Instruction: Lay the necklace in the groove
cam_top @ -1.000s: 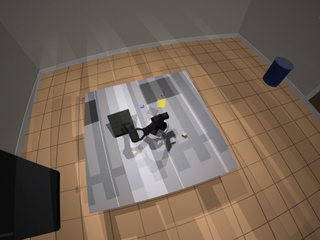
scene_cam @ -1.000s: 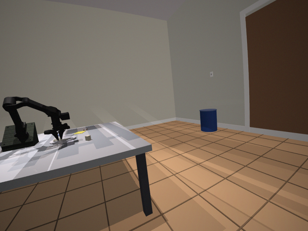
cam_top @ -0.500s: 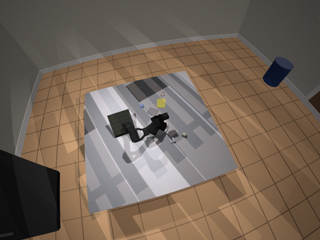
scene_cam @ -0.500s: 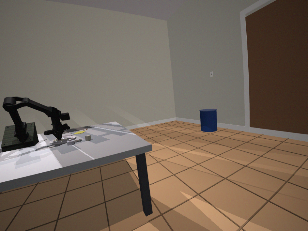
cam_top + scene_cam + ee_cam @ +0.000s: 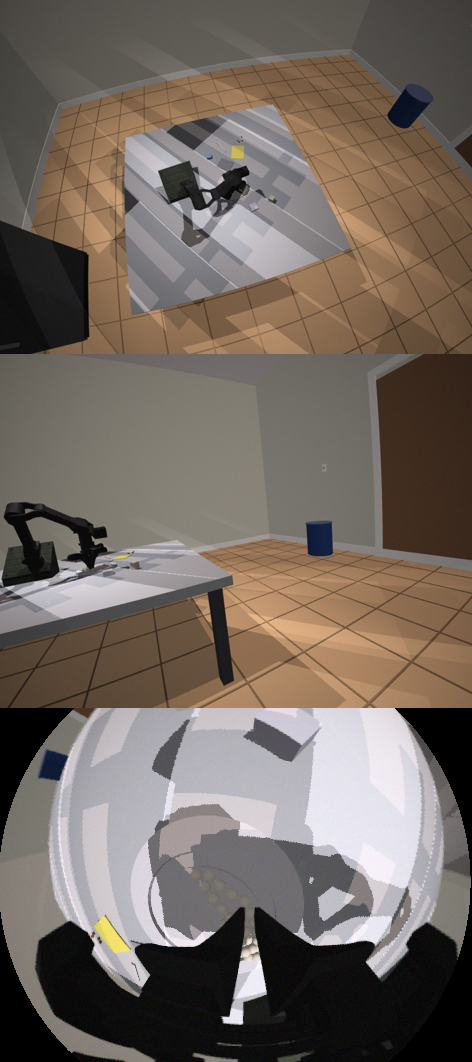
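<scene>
The pearl bead necklace (image 5: pixel 213 898) (image 5: pixel 84 569) lies bunched in a narrow double strand over the middle of the board, running from inside the groove's ring back to the fingertips and behind them. The pale round bead board (image 5: pixel 141 883) lies flat under my gripper. The thin dark outline of its groove (image 5: pixel 149 894) shows on the left, with no beads along that part. My gripper (image 5: pixel 249 911) (image 5: pixel 90 568) points down low at the board, its tips nearly together on a bead of the necklace. The fingers hide part of the strand and the board's near side.
A lavender block (image 5: pixel 253 206) (image 5: pixel 303 727) and a beige block (image 5: pixel 271 198) (image 5: pixel 135 565) stand near the board. A yellow square (image 5: pixel 237 152) (image 5: pixel 112 935), a grey square (image 5: pixel 225 164), a blue block (image 5: pixel 209 156), a thin white stick (image 5: pixel 221 147) and several small brown bits lie on its other side.
</scene>
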{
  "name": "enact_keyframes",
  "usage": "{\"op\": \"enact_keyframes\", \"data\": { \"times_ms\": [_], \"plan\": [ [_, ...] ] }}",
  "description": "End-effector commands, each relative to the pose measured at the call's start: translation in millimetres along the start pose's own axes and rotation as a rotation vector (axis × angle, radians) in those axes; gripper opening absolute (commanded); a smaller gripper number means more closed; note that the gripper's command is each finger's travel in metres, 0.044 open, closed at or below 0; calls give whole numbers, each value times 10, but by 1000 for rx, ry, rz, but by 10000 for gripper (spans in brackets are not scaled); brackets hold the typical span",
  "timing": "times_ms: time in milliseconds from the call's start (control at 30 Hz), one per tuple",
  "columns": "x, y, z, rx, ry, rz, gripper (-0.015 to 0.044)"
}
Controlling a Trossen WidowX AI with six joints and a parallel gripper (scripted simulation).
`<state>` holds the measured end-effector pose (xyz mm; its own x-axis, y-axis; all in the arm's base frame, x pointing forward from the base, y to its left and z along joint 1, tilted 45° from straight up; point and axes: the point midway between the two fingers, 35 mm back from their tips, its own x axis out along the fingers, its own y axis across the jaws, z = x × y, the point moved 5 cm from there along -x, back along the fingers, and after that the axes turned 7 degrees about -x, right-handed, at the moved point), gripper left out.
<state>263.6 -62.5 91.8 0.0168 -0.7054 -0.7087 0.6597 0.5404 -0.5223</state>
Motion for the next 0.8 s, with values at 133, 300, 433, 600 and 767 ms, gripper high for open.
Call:
{"op": "enact_keyframes", "data": {
  "times_ms": [133,300,433,600,767],
  "plan": [
    [-2,1,-1,1,2,2,0],
    [-70,6,-6,-3,2,0,0],
    [-139,8,-11,-8,2,-3,0],
    [-139,11,-15,-8,2,-3,0],
    [-141,106,-121,-9,4,1,0]
  ]
}}
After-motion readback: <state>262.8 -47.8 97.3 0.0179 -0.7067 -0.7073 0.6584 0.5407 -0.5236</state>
